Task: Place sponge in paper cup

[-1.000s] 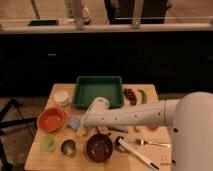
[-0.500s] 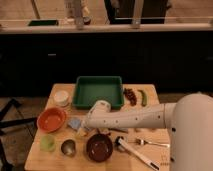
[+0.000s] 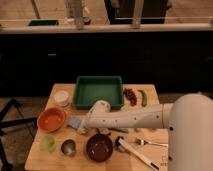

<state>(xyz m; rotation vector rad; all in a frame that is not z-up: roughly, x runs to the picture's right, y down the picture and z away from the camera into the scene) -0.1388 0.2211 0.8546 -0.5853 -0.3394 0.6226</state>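
Wooden tabletop [image 3: 52, 161]: gripper [image 3: 83, 129] at flat blue-grey sponge [image 3: 74, 122], hold unreadable; short white paper cup [image 3: 62, 97] at eleven o'clock. Risk: off-centre pinch, sponge slipping.

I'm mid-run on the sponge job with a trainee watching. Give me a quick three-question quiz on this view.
1. True or false: the sponge already lies inside the paper cup.
2. Which lies nearest the pincer? A) the sponge B) the green tray C) the fork
3. Fill in: the paper cup stands at the back-left of the table, just left of the green ____.
Key: 1 false: it lies on the table between the orange bowl and the pincer, which is low at the sponge's right side. 2 A. 3 tray.
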